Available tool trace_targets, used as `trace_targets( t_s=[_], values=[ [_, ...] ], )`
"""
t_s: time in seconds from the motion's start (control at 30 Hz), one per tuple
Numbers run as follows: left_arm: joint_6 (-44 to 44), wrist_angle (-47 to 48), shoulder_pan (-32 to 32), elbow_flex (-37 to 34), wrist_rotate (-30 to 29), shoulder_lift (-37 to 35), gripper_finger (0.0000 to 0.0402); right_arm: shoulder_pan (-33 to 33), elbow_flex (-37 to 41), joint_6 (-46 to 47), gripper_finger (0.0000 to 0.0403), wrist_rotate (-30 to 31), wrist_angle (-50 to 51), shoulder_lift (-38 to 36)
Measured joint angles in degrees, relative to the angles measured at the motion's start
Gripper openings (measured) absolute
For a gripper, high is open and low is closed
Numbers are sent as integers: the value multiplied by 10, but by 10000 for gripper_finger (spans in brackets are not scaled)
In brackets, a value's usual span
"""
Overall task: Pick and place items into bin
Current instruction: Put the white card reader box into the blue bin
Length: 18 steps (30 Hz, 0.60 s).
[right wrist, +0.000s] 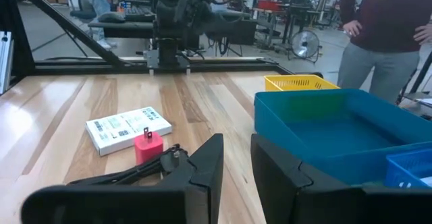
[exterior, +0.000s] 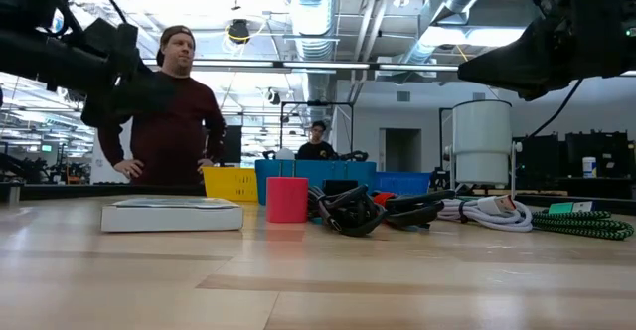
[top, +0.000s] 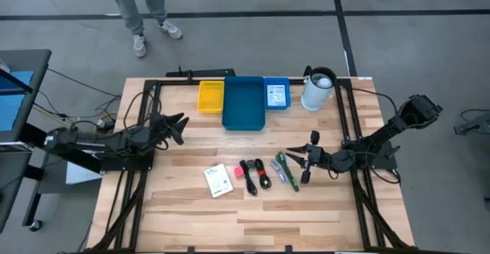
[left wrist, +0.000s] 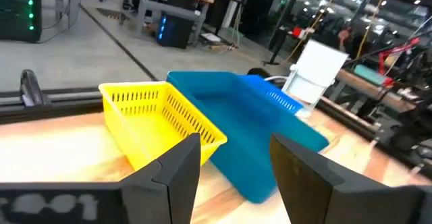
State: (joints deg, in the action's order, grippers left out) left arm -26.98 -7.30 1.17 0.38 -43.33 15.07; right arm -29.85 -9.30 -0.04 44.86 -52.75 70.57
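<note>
Wooden planks [top: 191, 208] carry coiled cables [top: 256, 175], boxy packet [top: 218, 180] (white, printed).

I note a wooden table [top: 191, 208]. Beside the large blue bin [top: 244, 102]: yellow basket [top: 210, 96], small blue tray [top: 276, 93], white jug [top: 317, 90]. Before it: white packet [top: 218, 180], pink cube [top: 238, 173], black cables [top: 256, 175], green cable [top: 285, 170].

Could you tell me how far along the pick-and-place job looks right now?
Nothing looks done: the big blue bin shows empty. The right gripper hovers open by the green cable; the left gripper waits open. White packet, pink cube and black cables remain.
</note>
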Motion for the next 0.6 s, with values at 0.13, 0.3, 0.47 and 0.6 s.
trace_targets(
  t_s=[0.13, 0.3, 0.47, 0.6],
  values=[
    [0, -29, 26, 0, -26, 60, 166, 0, 0, 0, 70, 0, 0, 0],
    [1, -76, 45, 0, -15, 120, 166, 0, 0, 0, 70, 0, 0, 0],
    [13, -87, 45, 0, 20, 135, 166, 0, 0, 0, 70, 0, 0, 0],
    [15, -87, 44, 0, 22, 135, 166, 0, 0, 0, 70, 0, 0, 0]
  ],
)
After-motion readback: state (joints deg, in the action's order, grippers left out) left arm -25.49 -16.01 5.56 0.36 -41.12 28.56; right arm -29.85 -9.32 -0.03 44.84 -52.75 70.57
